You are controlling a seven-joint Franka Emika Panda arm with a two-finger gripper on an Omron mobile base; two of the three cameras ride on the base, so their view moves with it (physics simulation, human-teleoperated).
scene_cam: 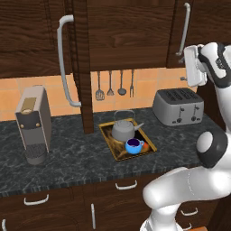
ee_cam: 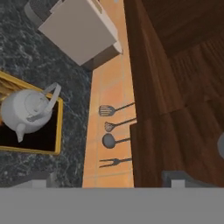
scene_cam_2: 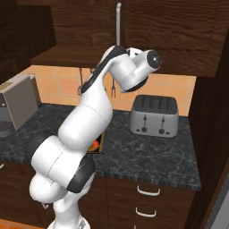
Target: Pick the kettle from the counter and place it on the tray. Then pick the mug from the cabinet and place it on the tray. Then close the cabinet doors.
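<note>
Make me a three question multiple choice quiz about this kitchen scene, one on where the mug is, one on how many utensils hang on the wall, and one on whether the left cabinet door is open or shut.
1. Where is the mug?
A. On the cabinet shelf
B. On the tray, in front of the kettle
C. On top of the toaster

2. How many utensils hang on the tiled wall?
A. Two
B. Six
C. Four

3. How does the left cabinet door stand?
A. Swung open, edge toward the base cameras
B. Shut flush
C. Taken off and lying on the counter

Answers: 1 B, the blue mug sits inside the gold rim beside the kettle. 2 C, the hand view shows four in a row. 3 A, its narrow edge and curved handle jut out over the counter.
</note>
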